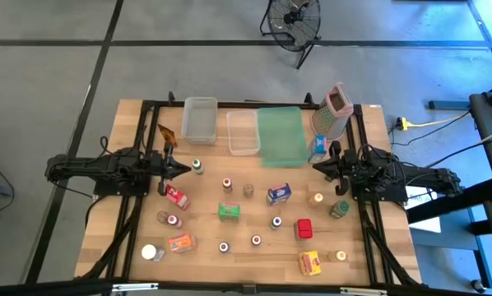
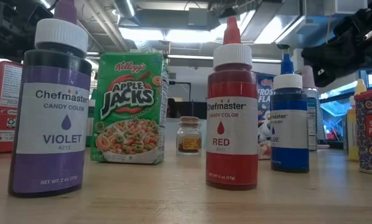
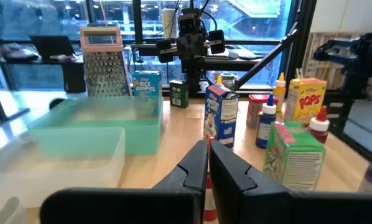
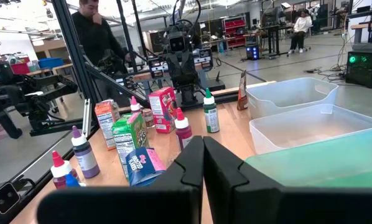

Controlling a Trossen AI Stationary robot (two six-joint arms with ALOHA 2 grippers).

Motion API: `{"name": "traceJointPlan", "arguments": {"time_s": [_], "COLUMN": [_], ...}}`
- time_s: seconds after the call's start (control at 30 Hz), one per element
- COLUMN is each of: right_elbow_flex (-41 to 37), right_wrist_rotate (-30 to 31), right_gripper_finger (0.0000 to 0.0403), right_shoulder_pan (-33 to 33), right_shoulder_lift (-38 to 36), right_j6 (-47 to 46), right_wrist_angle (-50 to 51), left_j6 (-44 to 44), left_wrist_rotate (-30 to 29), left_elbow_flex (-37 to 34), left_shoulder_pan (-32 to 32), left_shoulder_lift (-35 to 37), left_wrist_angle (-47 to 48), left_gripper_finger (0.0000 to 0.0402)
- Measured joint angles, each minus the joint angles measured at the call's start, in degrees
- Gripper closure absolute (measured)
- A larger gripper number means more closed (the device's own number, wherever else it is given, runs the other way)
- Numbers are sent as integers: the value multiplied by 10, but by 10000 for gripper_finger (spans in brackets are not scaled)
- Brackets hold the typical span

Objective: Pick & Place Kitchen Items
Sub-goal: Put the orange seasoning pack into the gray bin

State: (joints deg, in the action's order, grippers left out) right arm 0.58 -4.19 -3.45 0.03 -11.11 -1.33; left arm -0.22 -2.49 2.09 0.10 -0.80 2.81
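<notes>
Two bins (image 1: 201,117) and a tray (image 1: 281,136) set along the worktop's (image 1: 131,123) far edge, grater (image 1: 332,113) beside the tray, kitchen items (image 1: 229,211) scattered nearer, perhaps twenty.

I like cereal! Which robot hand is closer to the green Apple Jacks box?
Left. The left gripper sits nearer the Apple Jacks box; the right gripper waits farther away, near the grater.

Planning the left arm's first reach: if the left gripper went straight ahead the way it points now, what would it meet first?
Probably the blue Frosted Flakes box, standing just beyond the shut left gripper. Depth is hard to judge.
</notes>
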Motion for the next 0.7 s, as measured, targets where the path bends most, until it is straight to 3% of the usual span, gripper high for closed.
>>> {"name": "traceJointPlan", "arguments": {"time_s": [0.23,0.5,0.7], "right_elbow_flex": [0,0,0], "right_wrist_rotate": [0,-3,-6], "right_gripper_finger": [394,394,394], "right_shoulder_pan": [0,0,2], "right_shoulder_lift": [0,0,0], "right_j6": [0,-15,-45], "right_wrist_angle": [0,-7,-7], "left_j6": [100,105,-28], "left_wrist_rotate": [-109,-115,-114], "left_elbow_flex": [0,0,0], "left_shoulder_pan": [0,0,0], "left_shoulder_lift": [0,0,0], "left_wrist_angle": [-11,-14,-25], "left_gripper_finger": [391,390,389]}}
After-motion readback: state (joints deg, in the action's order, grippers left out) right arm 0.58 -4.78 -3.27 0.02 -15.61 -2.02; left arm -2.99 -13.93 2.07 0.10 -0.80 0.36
